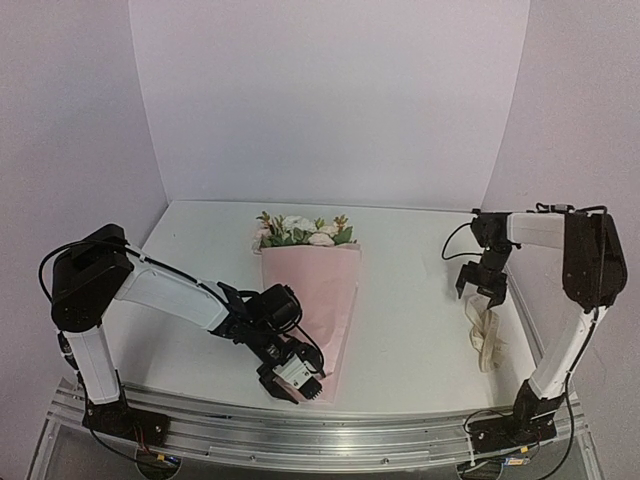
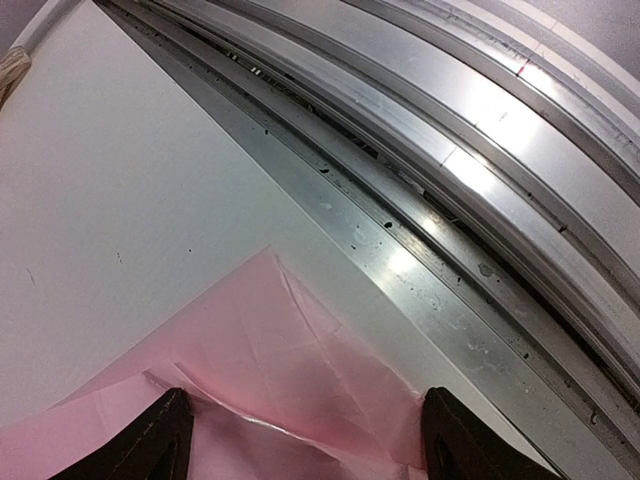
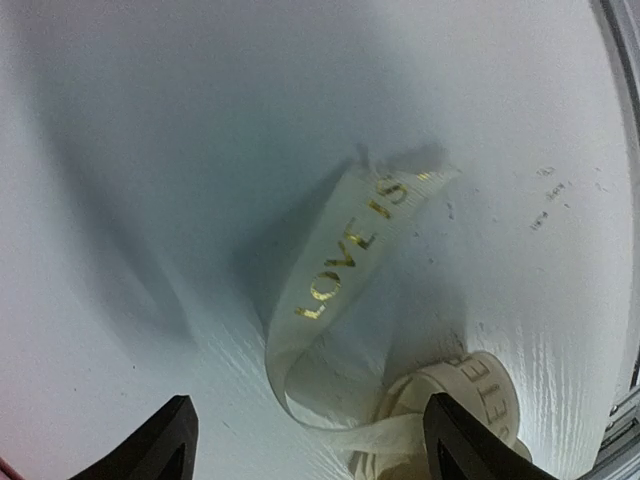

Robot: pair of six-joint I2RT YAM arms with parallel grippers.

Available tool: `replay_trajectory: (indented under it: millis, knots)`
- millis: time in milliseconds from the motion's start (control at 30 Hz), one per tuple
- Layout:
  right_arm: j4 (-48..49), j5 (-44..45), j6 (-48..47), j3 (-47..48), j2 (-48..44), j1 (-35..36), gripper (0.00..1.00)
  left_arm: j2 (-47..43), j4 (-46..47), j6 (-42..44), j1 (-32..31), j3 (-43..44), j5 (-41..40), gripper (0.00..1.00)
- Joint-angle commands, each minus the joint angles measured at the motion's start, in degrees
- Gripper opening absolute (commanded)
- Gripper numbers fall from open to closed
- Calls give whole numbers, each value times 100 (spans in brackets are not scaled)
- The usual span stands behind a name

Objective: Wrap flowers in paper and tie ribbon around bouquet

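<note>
The bouquet lies in the middle of the table, with the flowers (image 1: pixel 300 232) at the far end and the pink paper (image 1: pixel 322 290) tapering toward the near edge. My left gripper (image 1: pixel 298 390) is low over the paper's near tip. In the left wrist view it (image 2: pixel 305 452) is open, its fingers (image 2: pixel 160 440) set wide on either side of the creased paper (image 2: pixel 270 360). The cream ribbon (image 1: pixel 486 335) lies in loose loops at the table's right edge. My right gripper (image 1: pixel 480 295) hangs just above it. In the right wrist view it (image 3: pixel 310 450) is open and holds nothing, with the lettered ribbon (image 3: pixel 340 270) on the table below.
The aluminium rail (image 2: pixel 450 200) along the near table edge runs right in front of the left gripper. White walls (image 1: pixel 330 100) close in the back and sides. The right table edge (image 3: pixel 625 120) is close beside the ribbon.
</note>
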Motion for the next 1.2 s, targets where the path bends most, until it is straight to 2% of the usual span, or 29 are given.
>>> replay_trajectory:
  millis: [0, 100, 167, 333, 500, 767, 967, 1067, 1167]
  knots:
    - [155, -257, -448, 311, 388, -113, 73, 359, -813, 269, -107, -437, -615, 80]
    - [375, -443, -669, 333, 676, -201, 62, 363, -812, 267, -104, -429, -634, 80]
    - [440, -634, -798, 351, 822, -222, 51, 362, -793, 262, -110, -430, -646, 80]
    - [547, -880, -1049, 384, 765, -266, 2, 349, -749, 242, -109, -428, -660, 79]
    - [428, -518, -1417, 1300, -203, -326, 0, 343, -732, 268, -109, -441, -675, 79]
    - [106, 50, -2340, 4412, -1549, -180, 0, 322, -783, 361, -110, -477, -779, 79]
    - [504, -378, -2797, 5916, -1932, -169, 0, 322, -806, 400, -107, -495, -773, 79]
    - [510, -1115, -2732, 5995, -1945, -170, 0, 342, -814, 414, -103, -487, -756, 79]
    - [506, -2152, -2445, 5004, -2174, -91, 0, 351, -815, 423, -110, -469, -782, 79]
